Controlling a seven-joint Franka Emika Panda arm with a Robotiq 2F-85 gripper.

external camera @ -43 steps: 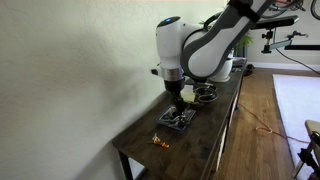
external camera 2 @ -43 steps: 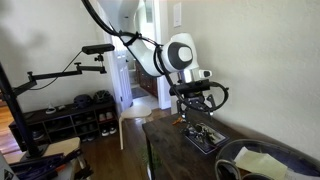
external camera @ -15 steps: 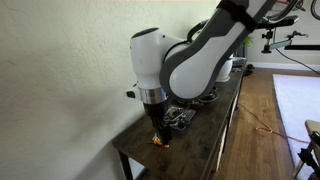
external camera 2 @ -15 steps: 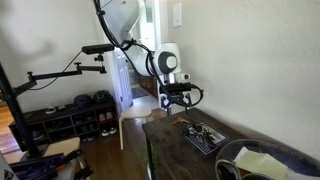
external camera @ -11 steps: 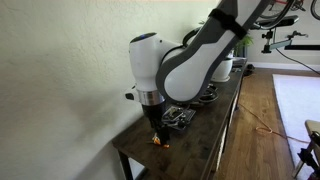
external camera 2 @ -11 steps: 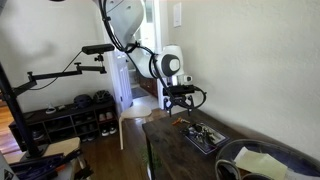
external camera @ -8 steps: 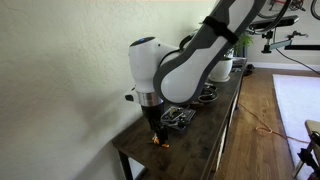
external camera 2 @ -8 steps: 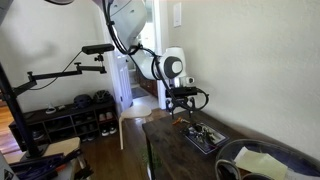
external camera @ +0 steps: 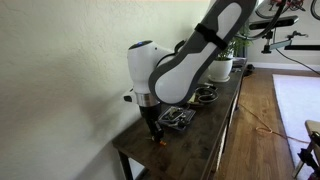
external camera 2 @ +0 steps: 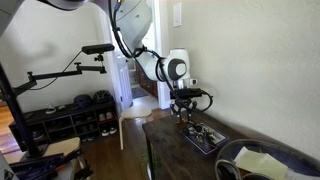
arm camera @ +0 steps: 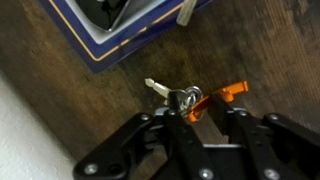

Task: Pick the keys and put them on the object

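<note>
Few silvery keys (arm camera: 178, 97), orange tag (arm camera: 233, 90), on dark wooden table (arm camera: 262, 40); hand (arm camera: 207, 116) straddles them, clamping unclear.

arm (external camera: 168, 68): bent forward, low | gripper (arm camera: 205, 116): pointing straight down, jaws partly closed

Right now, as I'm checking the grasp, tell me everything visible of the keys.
The keys are a small bunch: a silvery blade on one side, a metal ring in the middle and an orange tag on the other side. They lie on the dark wooden table, just clear of the blue-edged tray. The claw straddles the ring; whether it grips cannot be told.
</note>
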